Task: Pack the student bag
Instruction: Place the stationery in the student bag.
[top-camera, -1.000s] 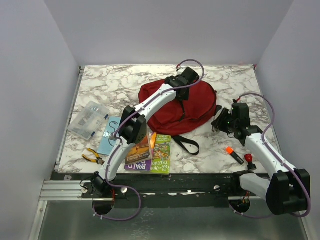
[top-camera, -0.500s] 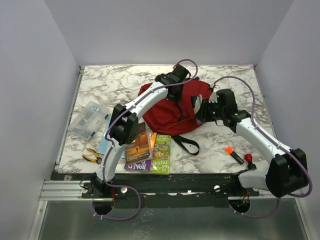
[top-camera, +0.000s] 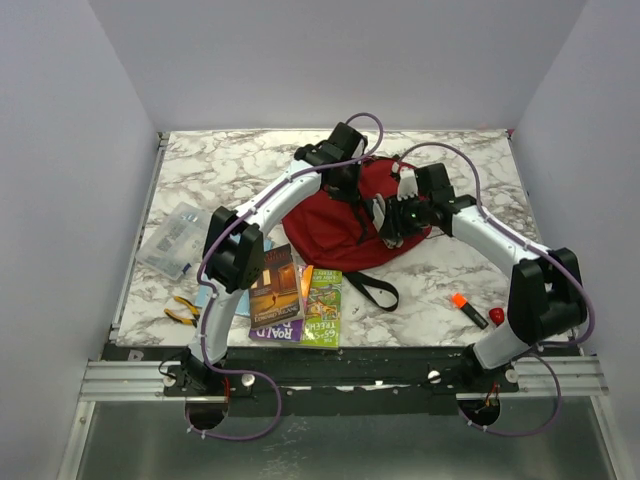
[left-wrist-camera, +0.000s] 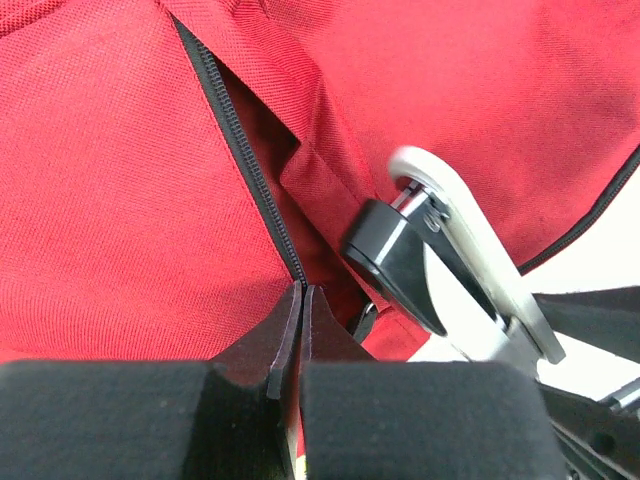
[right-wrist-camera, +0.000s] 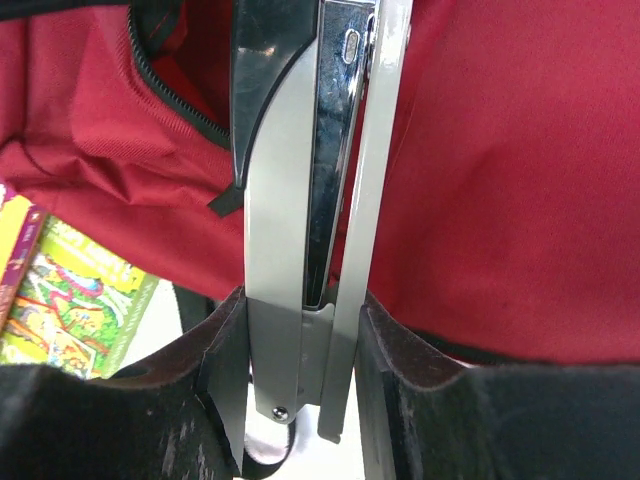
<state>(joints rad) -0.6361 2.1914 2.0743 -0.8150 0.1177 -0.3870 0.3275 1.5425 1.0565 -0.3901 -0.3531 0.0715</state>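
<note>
The student bag (top-camera: 310, 228), dark red with black straps, lies in the middle of the marble table. My left gripper (top-camera: 345, 186) is over its top. In the left wrist view its jaws (left-wrist-camera: 300, 290) are shut on the bag's fabric, where the black zipper line (left-wrist-camera: 240, 150) ends beside a dark open slit. My right gripper (top-camera: 393, 218) is shut on a silver-and-black stapler (right-wrist-camera: 310, 180), which points at the open zipper gap (right-wrist-camera: 170, 60). The stapler's head (left-wrist-camera: 400, 250) shows just right of my left fingertips.
Three books (top-camera: 305, 305) lie at the near edge in front of the bag, beside a black strap (top-camera: 372, 289). Left of them are a blue booklet (top-camera: 215, 268), yellow-handled pliers (top-camera: 186, 313) and a clear plastic box (top-camera: 177, 240). An orange marker (top-camera: 467, 310) and a small red thing (top-camera: 497, 318) lie right.
My left gripper has closed on the bag's zipper edge and drawn slightly left. My right arm has swung left from the table's right side to the bag, carrying the stapler.
</note>
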